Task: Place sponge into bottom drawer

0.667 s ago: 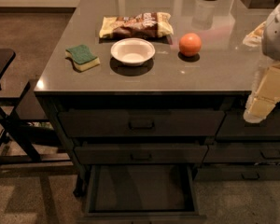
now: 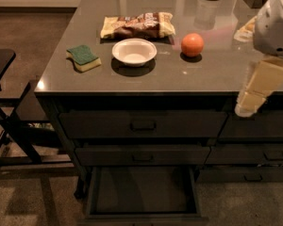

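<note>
grey counter (image 2: 217,74) over three stacked drawers. sponge (image 2: 83,58) lies near the counter's left edge, green side up, just left of a white bowl (image 2: 134,52). bag (image 2: 137,24) behind the bowl, orange (image 2: 192,44) to its right. bottom drawer (image 2: 144,192) stands pulled out, dark inside. gripper (image 2: 245,108) hangs at the counter's right front edge, well apart from the sponge; it is open.

The gripper (image 2: 248,103), hanging at the right edge of the view over the front edge of the countertop (image 2: 179,76), had shifted slightly to the left than a moment earlier. The white arm (image 2: 273,25) above it had moved left with it, covering more of the counter's right end.
</note>
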Tool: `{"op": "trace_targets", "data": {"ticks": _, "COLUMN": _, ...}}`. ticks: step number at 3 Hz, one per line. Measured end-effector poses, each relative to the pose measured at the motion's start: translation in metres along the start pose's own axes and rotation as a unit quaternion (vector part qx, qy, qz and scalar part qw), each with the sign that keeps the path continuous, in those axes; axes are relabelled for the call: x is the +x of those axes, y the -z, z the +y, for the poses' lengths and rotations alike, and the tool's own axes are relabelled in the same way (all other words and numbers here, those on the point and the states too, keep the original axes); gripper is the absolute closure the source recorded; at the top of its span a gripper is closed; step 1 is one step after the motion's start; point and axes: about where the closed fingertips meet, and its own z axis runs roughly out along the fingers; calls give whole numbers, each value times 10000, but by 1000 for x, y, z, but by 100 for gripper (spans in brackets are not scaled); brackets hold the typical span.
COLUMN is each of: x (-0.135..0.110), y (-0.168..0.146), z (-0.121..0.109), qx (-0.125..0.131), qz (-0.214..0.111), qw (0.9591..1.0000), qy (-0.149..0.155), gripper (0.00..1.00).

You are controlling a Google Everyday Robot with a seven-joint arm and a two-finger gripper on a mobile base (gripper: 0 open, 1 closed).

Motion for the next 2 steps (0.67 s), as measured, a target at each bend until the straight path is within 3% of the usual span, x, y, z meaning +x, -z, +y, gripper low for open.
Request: {"op": "trace_targets", "data": {"ticks": 2, "x": -81, "y": -17, "z": -23, "qx": -86, "qz": -466, "qw": 9961, "qy": 749, "gripper": 0}}
